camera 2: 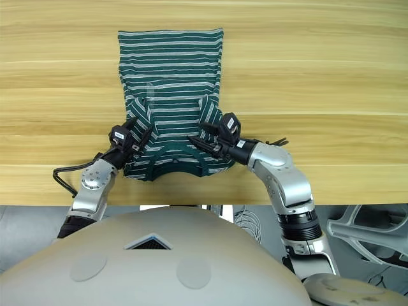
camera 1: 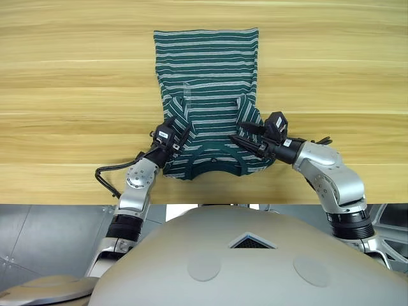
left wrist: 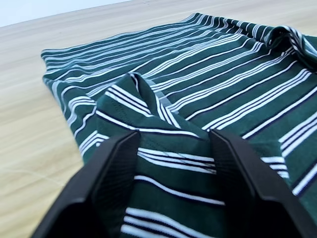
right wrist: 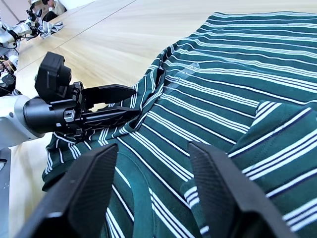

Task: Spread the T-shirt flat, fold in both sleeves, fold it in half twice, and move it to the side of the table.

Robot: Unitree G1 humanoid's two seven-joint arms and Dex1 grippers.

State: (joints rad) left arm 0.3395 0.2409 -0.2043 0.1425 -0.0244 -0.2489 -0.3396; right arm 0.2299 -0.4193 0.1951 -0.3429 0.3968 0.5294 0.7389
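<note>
Nearest the robot, the T-shirt's collar (camera 1: 213, 159) lies close to the table's near edge. The left gripper (camera 1: 177, 132) sits at the near left shoulder with its fingers spread wide and a ridge of cloth bunched between them. The right gripper (camera 1: 236, 131) is at the near right shoulder, its fingers also wide apart just over the fabric. The T-shirt (camera 1: 207, 70) runs away from them as a narrow strip, sleeves turned in and hem far. It looks light, soft and limp, so it will likely sag and wrinkle. Both shoulder corners seem the best places to pinch. The table (camera 1: 344, 76) is smooth pale wood, and cloth should slide on it. Grey floor (camera 1: 51, 236) shows below the near edge.
</note>
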